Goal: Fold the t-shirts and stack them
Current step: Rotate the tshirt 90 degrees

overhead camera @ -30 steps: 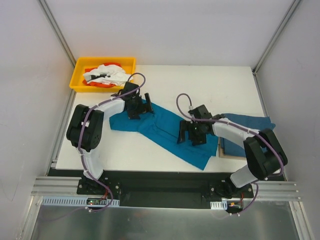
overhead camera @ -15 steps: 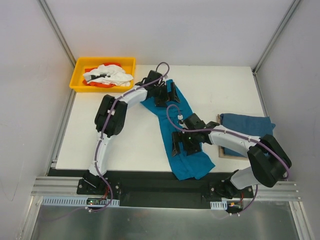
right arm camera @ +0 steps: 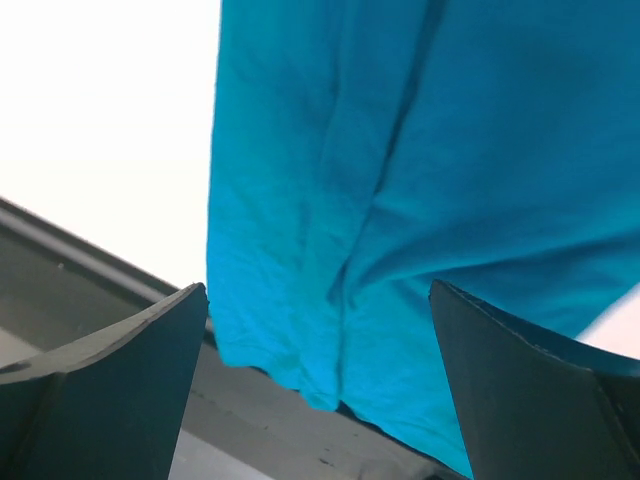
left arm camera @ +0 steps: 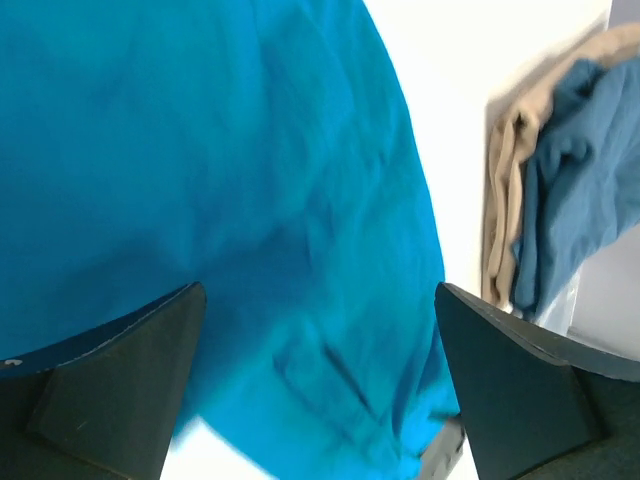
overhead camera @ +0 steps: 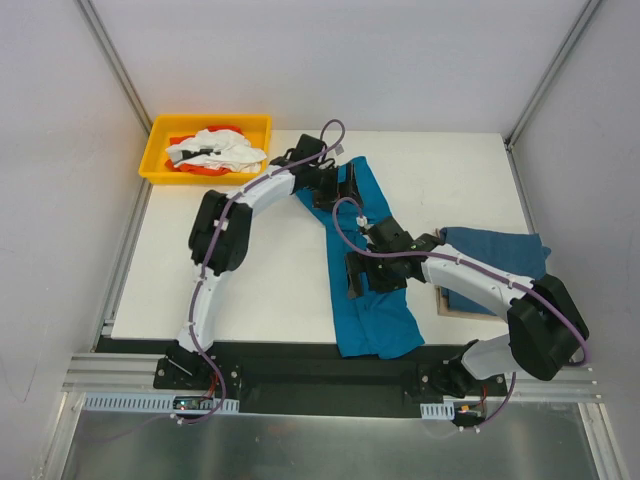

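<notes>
Hanging past the near edge of the tabletop (overhead camera: 260, 290), the hem of the shirt (overhead camera: 372, 320) is my first worry. It lies over the dark rail (overhead camera: 300, 385) in front, and a pull toward me, or a slack release, could let the soft cloth slide off. The shirt runs as one long, narrow, creased band from that hem away toward the middle of the far side. My right tool (right arm camera: 318, 298) hangs over its near half with the fingers wide apart and nothing clamped. The right wrist view shows only cloth and the tabletop edge beyond them. Closing here would, I judge, catch a ridge of several layers, not one clean edge, and the fold would come out crooked. Farther on, my left tool (left arm camera: 318, 292) sits over the far end, fingers likewise spread and gripping nothing. To the right, just beside the band, a darker blue stack (overhead camera: 495, 262) rests on a tan pad (overhead camera: 445, 305). My right arm reaches across in front of it, so a careless sweep could rumple it. Farthest, at the left corner, a yellow bin (overhead camera: 160, 172) holds white and orange rags (overhead camera: 215, 148), close by my left arm.
</notes>
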`<action>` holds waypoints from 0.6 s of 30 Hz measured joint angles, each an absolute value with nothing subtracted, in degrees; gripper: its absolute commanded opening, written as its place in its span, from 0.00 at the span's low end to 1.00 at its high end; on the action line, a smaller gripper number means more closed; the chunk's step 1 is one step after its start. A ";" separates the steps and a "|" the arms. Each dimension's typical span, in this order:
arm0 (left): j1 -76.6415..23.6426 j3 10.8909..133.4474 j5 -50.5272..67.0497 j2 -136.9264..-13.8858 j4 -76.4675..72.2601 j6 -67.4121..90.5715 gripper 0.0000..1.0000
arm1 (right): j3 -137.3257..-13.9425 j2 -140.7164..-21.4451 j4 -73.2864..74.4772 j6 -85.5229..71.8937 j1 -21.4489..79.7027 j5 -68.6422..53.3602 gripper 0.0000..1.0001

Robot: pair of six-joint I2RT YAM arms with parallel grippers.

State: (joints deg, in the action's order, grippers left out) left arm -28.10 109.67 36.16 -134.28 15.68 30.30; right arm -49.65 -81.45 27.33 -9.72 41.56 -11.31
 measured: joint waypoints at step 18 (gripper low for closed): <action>-28.10 66.98 10.41 -81.54 18.85 24.56 0.99 | -67.20 -91.35 34.15 -8.08 41.52 8.56 0.97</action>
State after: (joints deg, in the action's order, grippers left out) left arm -28.10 66.98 10.41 -81.54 18.85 24.56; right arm -67.20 -91.35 34.15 -8.08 41.52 8.56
